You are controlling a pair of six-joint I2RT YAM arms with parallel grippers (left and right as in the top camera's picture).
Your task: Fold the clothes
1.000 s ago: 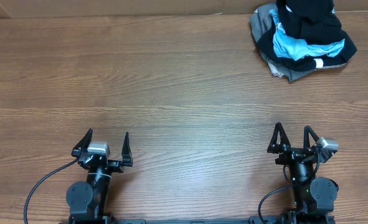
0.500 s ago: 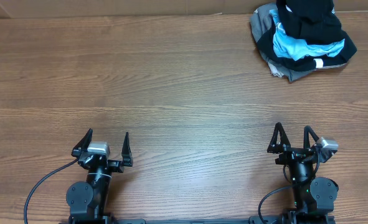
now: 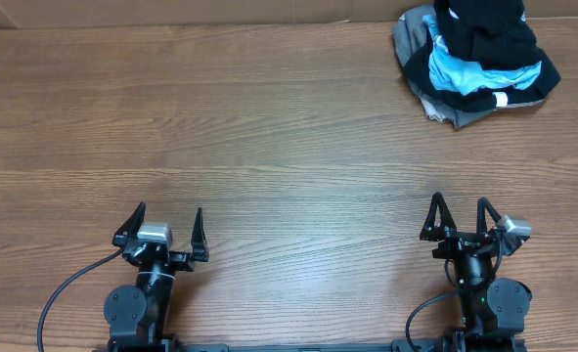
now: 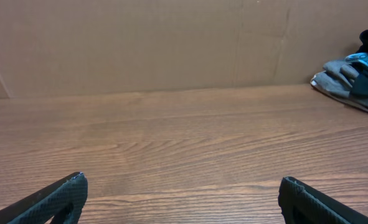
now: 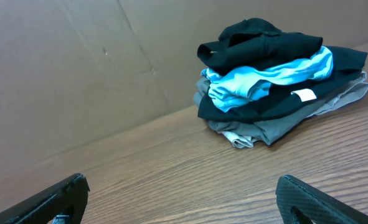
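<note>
The black garment (image 3: 489, 29) lies crumpled on top of a pile at the table's far right corner, and also shows in the right wrist view (image 5: 264, 40). It is bundled with a light-blue shirt (image 3: 469, 73) and a grey garment (image 3: 414, 39). My left gripper (image 3: 163, 227) is open and empty near the front left edge; its fingertips frame bare wood in the left wrist view (image 4: 182, 193). My right gripper (image 3: 458, 218) is open and empty near the front right edge, well short of the pile, seen also in the right wrist view (image 5: 182, 193).
The wooden table (image 3: 269, 127) stretches between the grippers and the pile. A brown cardboard wall (image 4: 140, 43) stands along the far edge. The pile's edge shows at far right in the left wrist view (image 4: 358, 74).
</note>
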